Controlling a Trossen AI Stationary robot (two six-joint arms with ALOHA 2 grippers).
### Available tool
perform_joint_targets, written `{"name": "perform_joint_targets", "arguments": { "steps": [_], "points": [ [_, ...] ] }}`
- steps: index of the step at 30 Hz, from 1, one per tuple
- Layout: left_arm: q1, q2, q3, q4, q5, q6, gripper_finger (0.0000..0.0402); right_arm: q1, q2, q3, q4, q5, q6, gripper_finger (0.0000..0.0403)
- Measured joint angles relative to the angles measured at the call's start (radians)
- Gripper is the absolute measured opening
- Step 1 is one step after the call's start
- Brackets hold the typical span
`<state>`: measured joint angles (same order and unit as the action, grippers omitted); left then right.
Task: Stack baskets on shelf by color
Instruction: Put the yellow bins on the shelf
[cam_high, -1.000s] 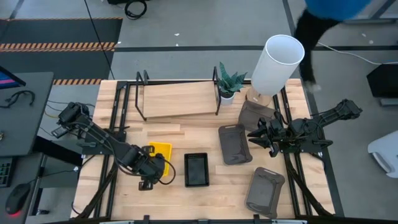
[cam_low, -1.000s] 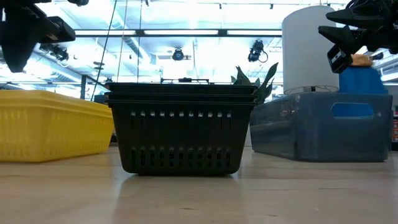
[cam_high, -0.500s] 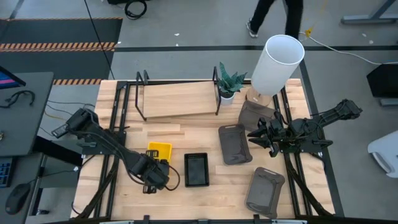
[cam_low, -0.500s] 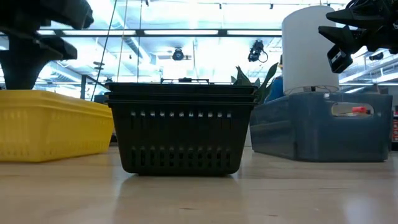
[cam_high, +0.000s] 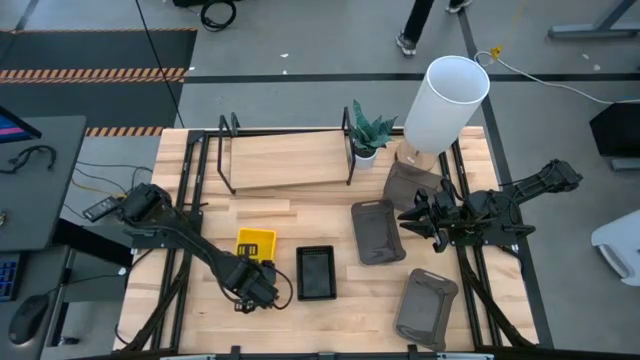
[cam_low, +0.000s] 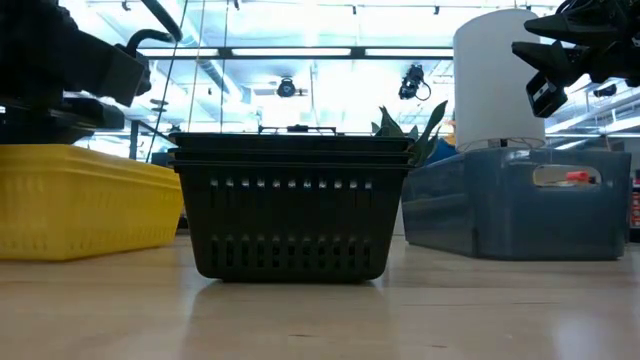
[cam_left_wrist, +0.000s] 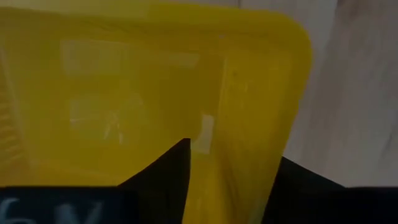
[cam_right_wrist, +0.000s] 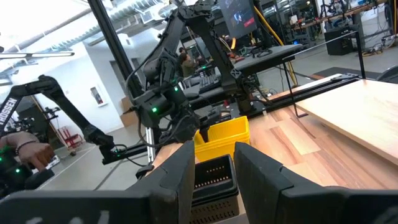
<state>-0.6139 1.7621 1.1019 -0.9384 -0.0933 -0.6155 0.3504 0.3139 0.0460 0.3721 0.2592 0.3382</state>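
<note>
The yellow basket (cam_high: 256, 241) sits on the table's left-near part, with the black basket stack (cam_high: 316, 272) to its right. Three dark grey baskets (cam_high: 378, 232) (cam_high: 427, 306) (cam_high: 410, 184) lie on the right half. The shelf (cam_high: 285, 160) stands at the far edge. My left gripper (cam_high: 250, 288) is low over the yellow basket's near end, open. In the left wrist view one finger (cam_left_wrist: 168, 171) is inside the basket and one finger (cam_left_wrist: 298, 183) outside, with the yellow wall (cam_left_wrist: 249, 124) between them. My right gripper (cam_high: 412, 222) hovers open above the grey baskets. My left gripper comes from above with one finger inside the yellow basket and one outside its near end wall (cam_left_wrist: 245, 155). I cannot tell whether the fingers touch the wall. The basket rests flat on the table.
A white cylinder lamp shade (cam_high: 447, 100) and a small potted plant (cam_high: 368, 130) stand by the shelf's right end. Black rails run along both table sides. A person's legs (cam_high: 420, 25) show on the floor beyond the far edge. Bare wood lies near the table's near edge.
My left gripper has come down until its fingers straddle the yellow basket's near wall. The baskets have stayed put. A person has walked past beyond the far edge.
</note>
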Motion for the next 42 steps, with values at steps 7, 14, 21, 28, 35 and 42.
{"name": "perform_joint_targets", "arguments": {
  "steps": [7, 14, 21, 28, 35, 42],
  "points": [
    [0.0, 0.001, 0.0, 0.024, 0.0, 0.0, 0.0084, 0.0, 0.0, 0.0, 0.0, 0.0, 0.0, 0.0119],
    [0.0, -0.002, 0.002, 0.021, -0.012, -0.004, 0.0012, 0.0, 0.0, 0.0, 0.0, 0.0, 0.0, 0.0119],
    [0.0, -0.002, 0.002, 0.023, -0.008, -0.006, 0.0013, 0.0, 0.0, 0.0, 0.0, 0.0, 0.0, 0.0119],
    [0.012, -0.003, 0.064, -0.101, -0.013, -0.002, 0.0013, 0.0, 0.0, 0.0, 0.0, 0.0, 0.0, 0.0119],
    [0.052, -0.009, 0.14, -0.225, -0.081, 0.101, 0.0013, 0.0, 0.0, 0.0, 0.0, 0.0, 0.0, 0.0119],
    [0.182, -0.124, 0.09, -0.222, -0.136, 0.191, 0.0013, 0.0, 0.0, 0.0, 0.0, 0.0, 0.0, 0.0119]
  ]
}}
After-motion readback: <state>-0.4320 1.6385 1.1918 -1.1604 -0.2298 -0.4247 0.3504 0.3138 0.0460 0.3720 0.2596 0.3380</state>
